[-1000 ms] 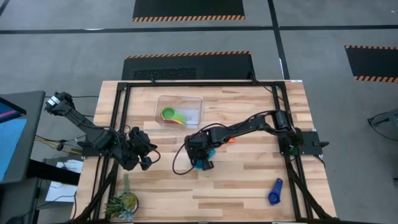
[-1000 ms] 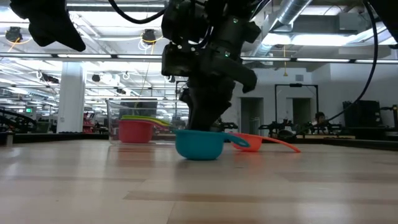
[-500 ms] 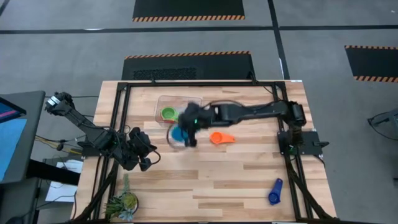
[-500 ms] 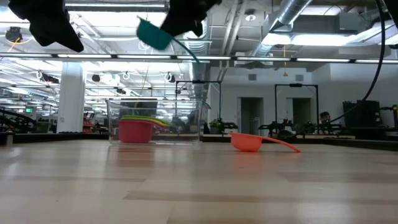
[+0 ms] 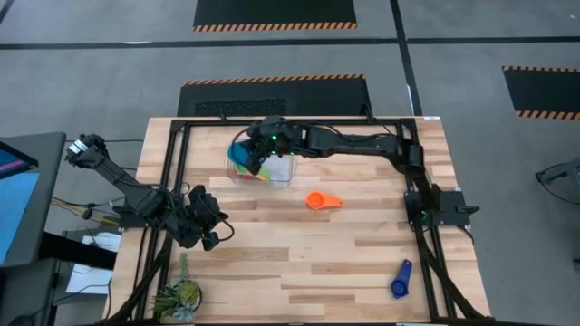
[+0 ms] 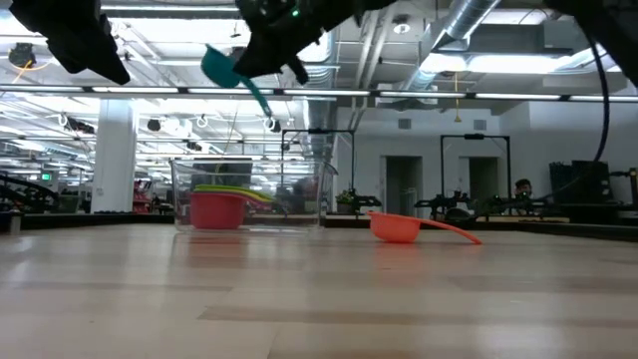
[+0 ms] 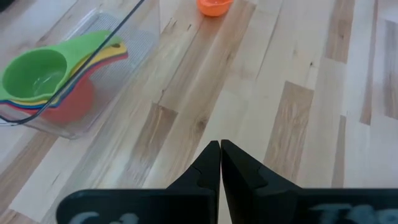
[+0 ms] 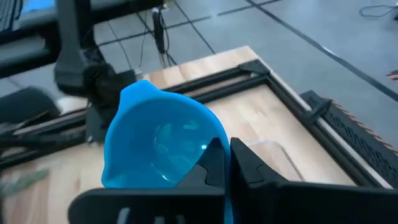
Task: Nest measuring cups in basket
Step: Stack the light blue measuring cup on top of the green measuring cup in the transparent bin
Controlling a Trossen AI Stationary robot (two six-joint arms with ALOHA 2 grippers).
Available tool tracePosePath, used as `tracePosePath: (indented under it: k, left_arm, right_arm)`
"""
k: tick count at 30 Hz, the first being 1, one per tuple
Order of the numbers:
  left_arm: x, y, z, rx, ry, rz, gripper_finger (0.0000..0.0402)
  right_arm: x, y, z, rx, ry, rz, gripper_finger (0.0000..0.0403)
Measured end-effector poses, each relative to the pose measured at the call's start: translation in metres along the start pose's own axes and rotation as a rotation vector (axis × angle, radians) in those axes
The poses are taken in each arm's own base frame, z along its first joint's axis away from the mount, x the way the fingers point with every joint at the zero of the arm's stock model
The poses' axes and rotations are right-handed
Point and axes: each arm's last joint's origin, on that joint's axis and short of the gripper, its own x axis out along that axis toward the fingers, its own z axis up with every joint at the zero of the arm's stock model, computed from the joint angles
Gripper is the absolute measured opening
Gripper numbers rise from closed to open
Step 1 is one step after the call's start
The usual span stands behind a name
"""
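Note:
My right gripper is shut on a light blue measuring cup, held high above the clear basket. The cup also shows in the right wrist view and the low view. A nested stack of green, yellow and red cups rests on the basket floor, handles to one side. An orange cup lies on the table right of the basket. A dark blue cup lies near the front right corner. My left gripper is shut and empty at the table's left edge. My right gripper pinches the light blue cup's handle where it meets the bowl between its two fingers. The cup is lifted clear above the basket and tilted. The handle's free end slants down past the fingers.
A dark frame runs around the table's edges. A small green plant stands at the front left corner. Open wood lies between the basket, the orange cup and the near edge.
My right gripper has lifted the light blue cup off the table, where it stood next to the orange cup. It has carried it up and toward the far left, to above the basket. The cup has tipped over from upright. The orange cup has stayed in place.

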Motion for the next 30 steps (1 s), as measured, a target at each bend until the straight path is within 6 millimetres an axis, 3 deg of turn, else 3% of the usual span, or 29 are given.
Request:
tracePosePath:
  k: [7,14,30]
  left_arm:
    - [0.000,0.000,0.000,0.000,0.001,0.000,0.0000]
    - [0.000,0.000,0.000,0.003,0.003,0.001,0.0000]
    - [0.000,0.000,0.000,0.022,0.005,0.000,0.0000]
  right_arm:
    - [0.045,-0.019,-0.014,0.038,0.063,-0.033,0.0007]
    - [0.071,-0.034,-0.037,0.133,0.224,-0.087,0.0007]
    - [0.074,-0.029,-0.053,0.253,0.344,-0.142,0.0007]
